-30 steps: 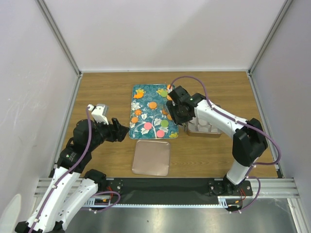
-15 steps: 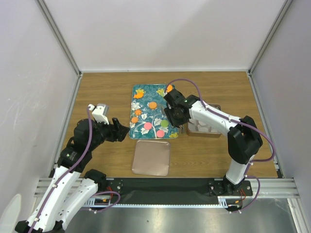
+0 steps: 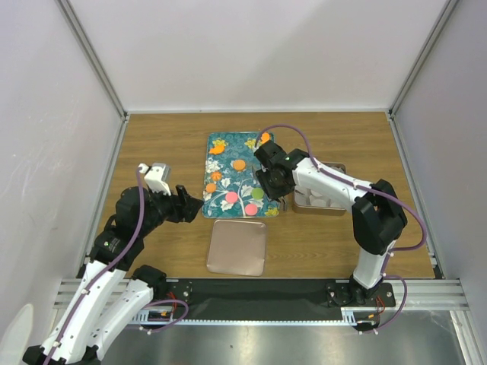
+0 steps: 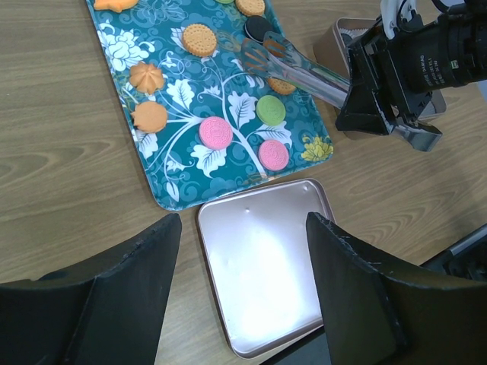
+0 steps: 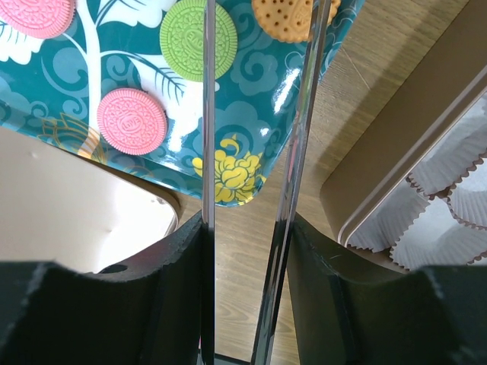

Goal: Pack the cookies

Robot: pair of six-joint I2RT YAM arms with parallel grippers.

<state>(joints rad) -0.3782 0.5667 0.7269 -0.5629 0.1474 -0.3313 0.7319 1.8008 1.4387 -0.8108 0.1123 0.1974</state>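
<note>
Right end effector [image 5: 247,251] clamps slim silver metal tongs [image 4: 297,67] over the teal floral tray [image 4: 308,122] where small round flat cookies [image 4: 215,132] lie, likely light and brittle, best pinched across the rim, while left end effector [image 4: 243,220] gapes empty.

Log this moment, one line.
left gripper open, empty | right gripper gripping silver metal tongs | tongs over round orange cookie on teal floral tray

Robotics lab cell: white panel walls [image 3: 251,53], aluminium framing [image 3: 94,61], wooden tabletop [image 3: 163,141], arms [image 3: 335,182] bolted at edge.
</note>
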